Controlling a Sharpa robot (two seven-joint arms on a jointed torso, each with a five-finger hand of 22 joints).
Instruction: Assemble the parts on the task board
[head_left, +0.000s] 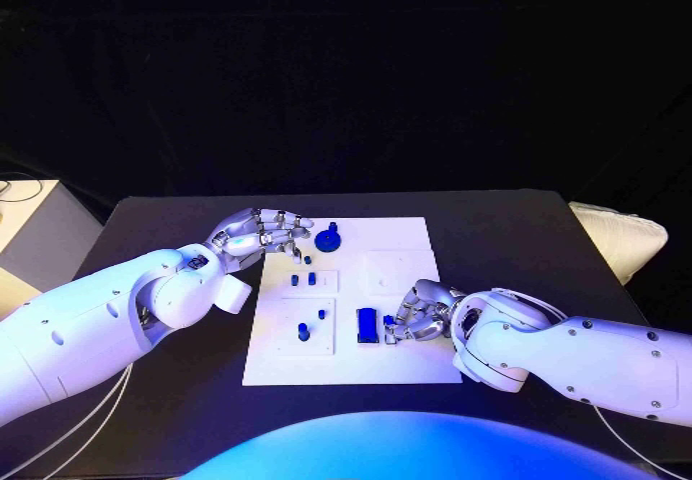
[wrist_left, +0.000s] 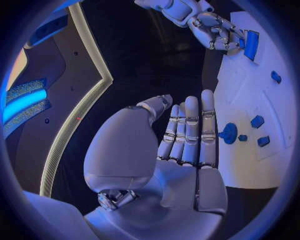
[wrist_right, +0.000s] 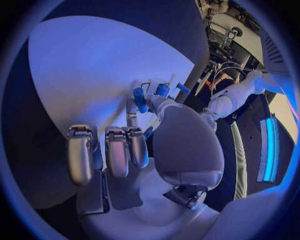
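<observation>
Board (head_left: 411, 235) sits mid-counter; I see my right robot hand (head_left: 415, 315) curled beside a long blue part (head_left: 368, 325) near the front, while the left robot hand (head_left: 264, 233), fingers straight and empty, hovers beside the knobbed part (head_left: 330, 238).

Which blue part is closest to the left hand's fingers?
The round blue part with a knob, at the task board's far edge, just past the left hand's open fingers. The other blue parts lie nearer the robot.
</observation>
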